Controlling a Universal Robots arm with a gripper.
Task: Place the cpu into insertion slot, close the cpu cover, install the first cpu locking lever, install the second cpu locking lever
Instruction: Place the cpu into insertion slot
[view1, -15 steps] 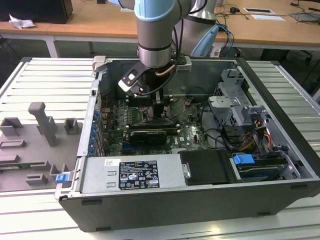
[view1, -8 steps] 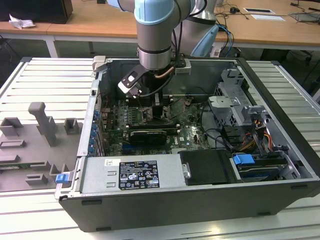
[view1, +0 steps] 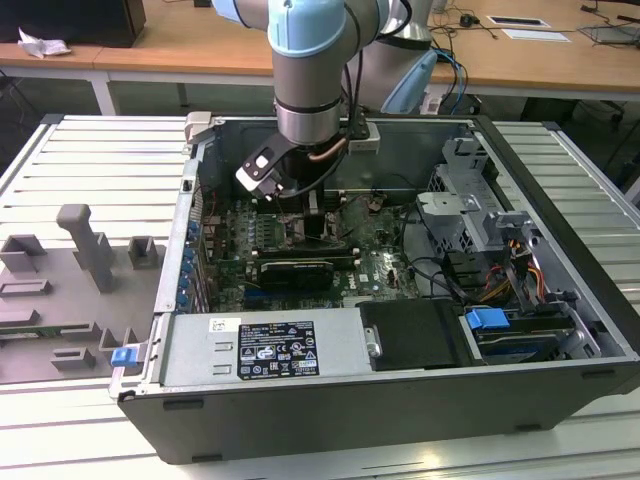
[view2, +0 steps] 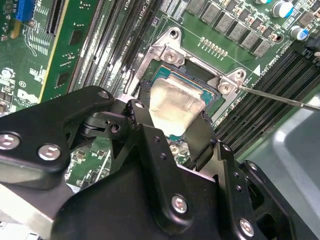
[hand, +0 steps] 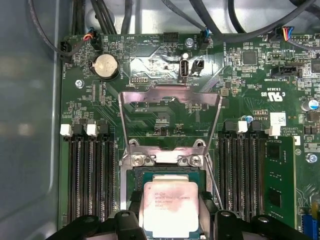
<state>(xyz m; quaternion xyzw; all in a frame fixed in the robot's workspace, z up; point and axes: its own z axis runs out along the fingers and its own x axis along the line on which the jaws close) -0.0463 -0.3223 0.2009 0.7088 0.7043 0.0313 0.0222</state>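
Silver-grey square cpu (hand: 170, 207) we see pinched flat between black jaws, over the dark metal-rimmed insertion slot (hand: 131, 175); thin windowed cpu cover (hand: 170, 94) stands raised.

Dull silver-grey metal cpu (hand: 169, 209) with faint smudges, bright bare-metal cpu cover (hand: 170, 95), glossy green circuit board (hand: 240, 90), matt black fingers (view2: 202, 135), matt grey sheet-metal case (view1: 400, 410)
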